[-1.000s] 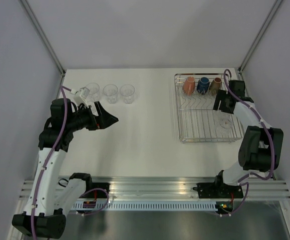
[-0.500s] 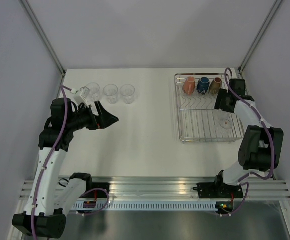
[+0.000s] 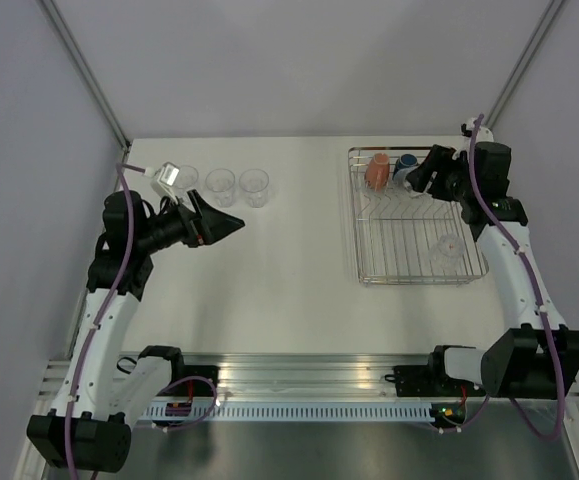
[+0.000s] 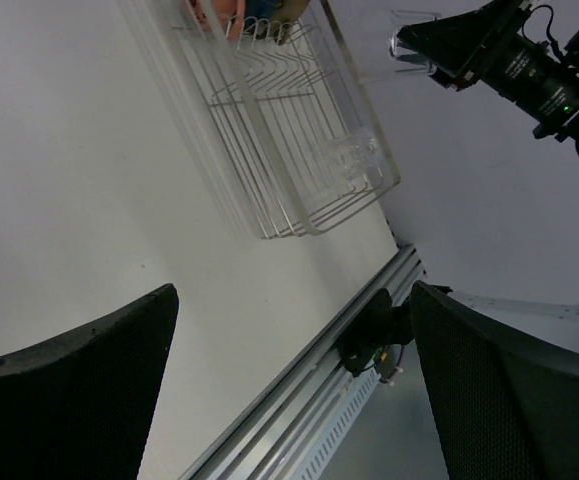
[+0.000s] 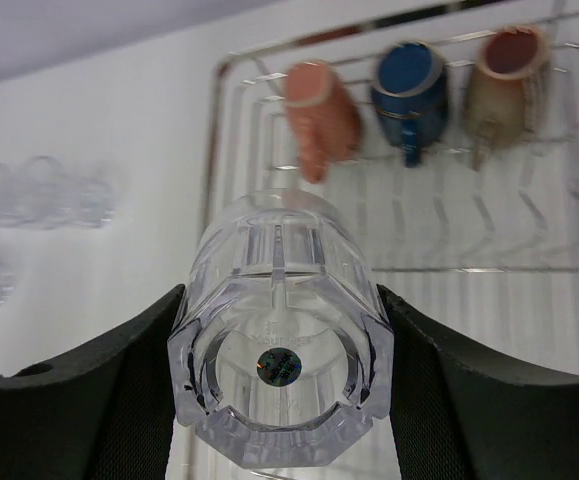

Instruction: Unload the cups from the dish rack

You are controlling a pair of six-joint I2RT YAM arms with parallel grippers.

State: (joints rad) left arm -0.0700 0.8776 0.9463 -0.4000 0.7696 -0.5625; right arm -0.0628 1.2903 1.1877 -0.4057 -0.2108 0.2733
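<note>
My right gripper (image 3: pixel 421 178) is shut on a clear glass tumbler (image 5: pixel 281 350) and holds it on its side above the back of the silver wire dish rack (image 3: pixel 419 281). In the right wrist view the salmon-orange mug (image 5: pixel 321 118), dark blue mug (image 5: pixel 409 88) and brown mug (image 5: pixel 504 75) stand along the rack's far edge. One more clear tumbler (image 3: pixel 449 247) lies in the rack's right part. Three tumblers (image 3: pixel 220 186) stand in a row on the table at the far left. My left gripper (image 3: pixel 227 226) is open and empty, raised above the table near them.
The left wrist view (image 4: pixel 291 330) shows the rack (image 4: pixel 369 120) far off and the metal rail (image 4: pixel 299 400) at the table's near edge. Grey walls close the table in at the back and sides.
My right arm has lifted from low inside the rack and swung back, the tumbler in its jaws. My left gripper has risen slightly and shifted right.
</note>
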